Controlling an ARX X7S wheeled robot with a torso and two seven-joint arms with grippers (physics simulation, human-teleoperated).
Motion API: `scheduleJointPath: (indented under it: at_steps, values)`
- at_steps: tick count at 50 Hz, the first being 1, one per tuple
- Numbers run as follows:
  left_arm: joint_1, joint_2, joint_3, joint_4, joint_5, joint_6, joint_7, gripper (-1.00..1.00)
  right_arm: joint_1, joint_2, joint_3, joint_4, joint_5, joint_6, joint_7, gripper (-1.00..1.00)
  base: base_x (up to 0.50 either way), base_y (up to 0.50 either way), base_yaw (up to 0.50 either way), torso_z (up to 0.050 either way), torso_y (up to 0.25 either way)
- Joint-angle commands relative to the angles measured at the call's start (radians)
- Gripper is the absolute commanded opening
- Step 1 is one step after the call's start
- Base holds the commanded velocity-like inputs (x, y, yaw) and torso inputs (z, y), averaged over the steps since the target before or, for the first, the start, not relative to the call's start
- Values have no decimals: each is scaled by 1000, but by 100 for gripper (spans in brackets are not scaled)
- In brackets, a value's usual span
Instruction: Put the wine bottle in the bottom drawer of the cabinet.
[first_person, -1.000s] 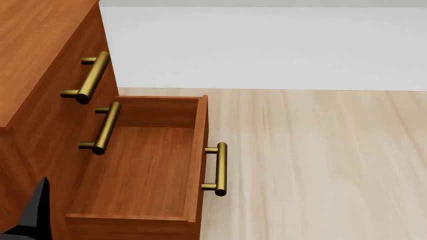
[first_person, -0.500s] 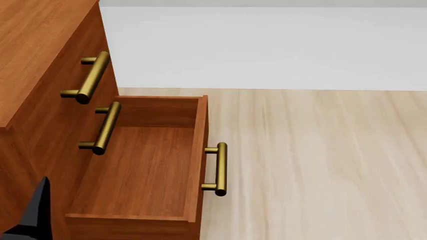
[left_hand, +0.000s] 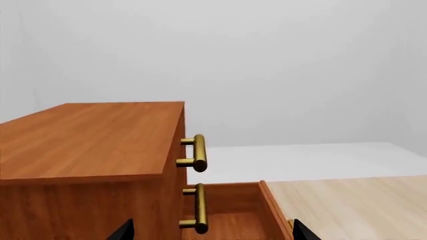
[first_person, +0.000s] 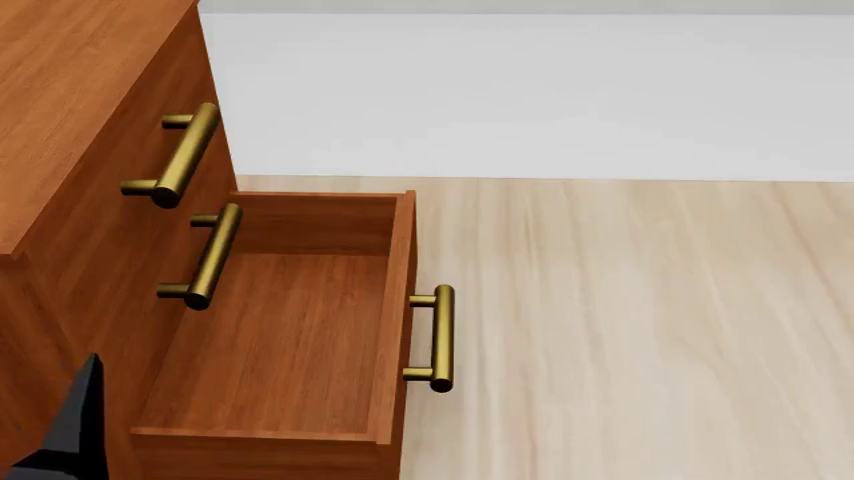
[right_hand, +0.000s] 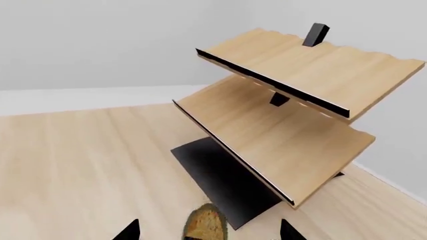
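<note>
The reddish-brown cabinet (first_person: 80, 120) fills the left of the head view. Its bottom drawer (first_person: 287, 330) is pulled out and nothing lies in it; the brass handle (first_person: 438, 338) faces the floor side. My left gripper (left_hand: 212, 235) is open, its two black tips spread above the drawer and cabinet front. One black finger (first_person: 74, 430) shows at the head view's lower left. My right gripper (right_hand: 208, 232) is open too. A tan mottled rounded thing with a dark green rim (right_hand: 205, 225) shows between its tips. I cannot tell if this is the wine bottle's top.
Two upper drawers with brass handles (first_person: 180, 155) (first_person: 211, 255) stay shut. A pale wooden rack (right_hand: 287, 105) with two slanted shelves and a black base (right_hand: 227, 180) stands near the right gripper. Pale wood floor (first_person: 641, 330) lies beside the drawer, with a white wall (first_person: 534, 90) behind.
</note>
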Motion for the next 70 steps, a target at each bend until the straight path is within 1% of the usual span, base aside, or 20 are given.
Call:
scheduleJointPath:
  at_steps: [1, 13, 19, 29, 41, 49, 53, 54, 57, 58, 64, 70]
  values:
    - [5, -2, -2, -8, -3, 3, 3, 100, 37, -10, -6, 15, -1, 31, -13, -100, 0, 0, 0, 0, 0]
    - [21, -8, -1, -14, 7, 17, 12, 100, 17, 17, 13, -17, 13, 19, -3, -100, 0, 0, 0, 0, 1]
    - [19, -5, -4, -16, 2, 14, 10, 100, 4, 50, 31, -50, 18, 10, 14, -100, 0, 0, 0, 0, 0]
    - [30, -7, -5, -27, 5, 27, 20, 100, 10, 147, 68, -155, 56, 40, 51, -100, 0, 0, 0, 0, 0]
    - [30, -4, -9, -29, 5, 23, 20, 100, 84, 239, 92, -293, 99, 145, 90, -100, 0, 0, 0, 0, 1]
    - [33, -9, -14, -35, 0, 32, 20, 100, 246, 227, 82, -365, 106, 306, 84, -100, 0, 0, 0, 0, 0]
    - [35, -3, -12, -31, 4, 25, 20, 100, 400, 188, 67, -407, 106, 425, 51, -100, 0, 0, 0, 0, 3]
    - [35, -7, -13, -28, 3, 27, 19, 100, 454, 173, 53, -412, 121, 494, 62, -100, 0, 0, 0, 0, 0]
    - [37, -8, -12, -26, 5, 25, 20, 100, 523, 142, 43, -412, 122, 535, 26, -100, 0, 0, 0, 0, 0]
    - [41, -10, -12, -28, 7, 30, 22, 100, 592, 121, 24, -420, 124, 607, 27, -100, 0, 0, 0, 0, 0]
    - [48, -7, -10, -31, 14, 30, 22, 100, 736, 59, -12, -405, 125, 729, 8, -100, 0, 0, 0, 0, 0]
    - [53, -7, -11, -37, 15, 34, 26, 100, 844, 11, -42, -396, 110, 805, -22, -100, 0, 0, 0, 0, 2]
